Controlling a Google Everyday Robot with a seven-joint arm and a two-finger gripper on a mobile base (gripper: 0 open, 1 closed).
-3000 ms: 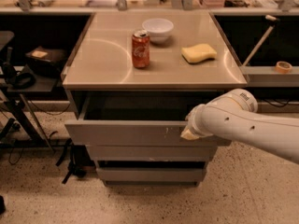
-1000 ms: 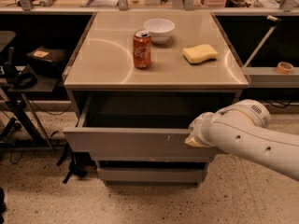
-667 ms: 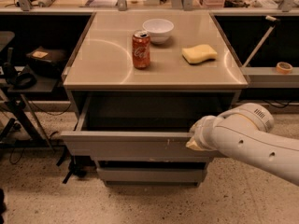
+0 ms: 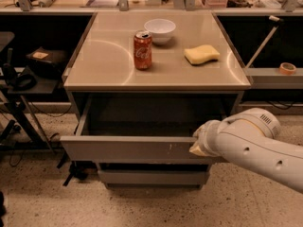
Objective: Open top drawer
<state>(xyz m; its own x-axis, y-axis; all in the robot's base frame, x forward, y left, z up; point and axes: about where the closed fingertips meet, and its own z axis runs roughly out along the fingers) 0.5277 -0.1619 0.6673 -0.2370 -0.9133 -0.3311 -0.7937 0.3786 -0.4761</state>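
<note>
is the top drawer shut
No, the top drawer stands pulled out, its dark inside showing, with the gripper at the right end of its front.

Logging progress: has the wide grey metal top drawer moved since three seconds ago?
Yes. The top drawer slid further out from under the beige tabletop, toward the camera; the gripper is at its right end.

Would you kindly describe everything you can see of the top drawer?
The top drawer is wide, grey and metal-looking, with a flat handle-less front bearing small white scratches right of centre. It stands pulled well out beneath the tabletop, interior dark. The gripper is at the front's right end.
</note>
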